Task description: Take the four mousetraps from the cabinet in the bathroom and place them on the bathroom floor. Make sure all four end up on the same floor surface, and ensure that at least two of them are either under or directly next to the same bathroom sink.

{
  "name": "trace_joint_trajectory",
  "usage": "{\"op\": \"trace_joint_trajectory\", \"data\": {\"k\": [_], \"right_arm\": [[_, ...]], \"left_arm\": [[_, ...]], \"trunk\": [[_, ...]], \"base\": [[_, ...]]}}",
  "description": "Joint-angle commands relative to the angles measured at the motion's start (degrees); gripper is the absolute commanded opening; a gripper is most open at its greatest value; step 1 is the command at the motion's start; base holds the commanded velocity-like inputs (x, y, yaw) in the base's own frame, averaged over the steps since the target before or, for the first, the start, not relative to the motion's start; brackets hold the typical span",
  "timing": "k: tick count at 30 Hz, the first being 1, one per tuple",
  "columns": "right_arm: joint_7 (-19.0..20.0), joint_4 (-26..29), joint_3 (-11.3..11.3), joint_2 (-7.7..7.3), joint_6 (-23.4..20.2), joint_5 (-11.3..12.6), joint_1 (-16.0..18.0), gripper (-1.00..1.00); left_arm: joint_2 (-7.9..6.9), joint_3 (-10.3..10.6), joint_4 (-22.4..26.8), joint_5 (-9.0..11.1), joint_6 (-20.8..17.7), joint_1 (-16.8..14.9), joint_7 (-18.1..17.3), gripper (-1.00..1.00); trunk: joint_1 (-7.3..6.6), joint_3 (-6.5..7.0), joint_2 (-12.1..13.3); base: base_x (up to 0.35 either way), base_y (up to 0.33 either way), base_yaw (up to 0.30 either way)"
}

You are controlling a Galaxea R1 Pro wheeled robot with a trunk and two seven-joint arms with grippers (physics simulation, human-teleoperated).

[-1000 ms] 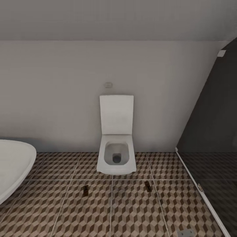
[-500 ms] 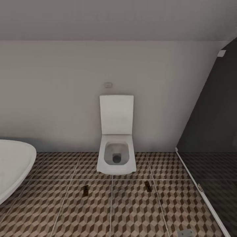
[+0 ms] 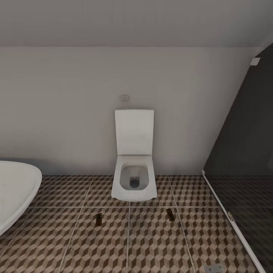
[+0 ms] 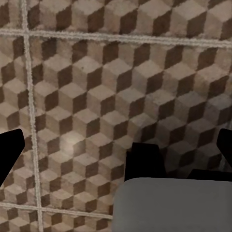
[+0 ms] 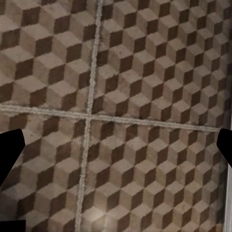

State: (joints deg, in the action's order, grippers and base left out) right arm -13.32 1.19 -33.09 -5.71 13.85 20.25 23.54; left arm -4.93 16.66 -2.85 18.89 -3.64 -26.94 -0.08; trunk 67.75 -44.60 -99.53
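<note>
Head view is holding dead steady: compared with the pictures from a second and half a second back, nothing is shifting at all, not the camera, not a single object. Two mousetraps are lying on the bathroom floor (image 3: 151, 242), the left mousetrap (image 3: 99, 219) and the right mousetrap (image 3: 170, 214), both on the cube-patterned tiles just in front of the white toilet (image 3: 134, 182), well apart from each other, each far smaller than its tile. At the near left the rounded white tub (image 3: 15, 193) is poking into frame, and on the right the dark glass shower screen (image 3: 246, 159) is closing off the shower tray. Neither a sink nor the cabinet is appearing in these pictures, so I am judging that the pair is on the right kind of floor but I cannot tell how close they are to any basin. Over on the left wrist view, the left end effector (image 4: 116, 152) is hanging over bare tile with its dark fingers at the two edges of the frame, spread wide and gripping nothing; a grey and black block, seemingly part of the robot itself, is sitting in the foreground. Right wrist view is telling the same story: the right end effector (image 5: 116, 147) is gaping wide over a crossing of grout lines, with nothing between its fingers. So the robot is pausing, both hands free; by my reckoning the other two traps are waiting to be fetched.
</note>
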Motion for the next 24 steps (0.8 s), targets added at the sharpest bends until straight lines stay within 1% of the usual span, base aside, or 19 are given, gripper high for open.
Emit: {"op": "trace_joint_trajectory", "data": {"k": [1,24], "right_arm": [[-0.13,0.03,-0.49,-0.01,0.09,0.49,0.01,1.0],[-0.13,0.11,-0.53,0.17,0.03,0.48,0.01,1.0]], "left_arm": [[0.01,0.48,-0.05,0.54,-0.14,-0.05,-0.01,1.0],[0.01,0.51,-0.05,0.57,-0.14,-0.01,-0.01,1.0]], "trunk": [[-0.01,-0.04,-0.02],[-0.01,-0.04,-0.02]], "base": [[0.0,0.0,0.0],[0.0,0.0,0.0]]}}
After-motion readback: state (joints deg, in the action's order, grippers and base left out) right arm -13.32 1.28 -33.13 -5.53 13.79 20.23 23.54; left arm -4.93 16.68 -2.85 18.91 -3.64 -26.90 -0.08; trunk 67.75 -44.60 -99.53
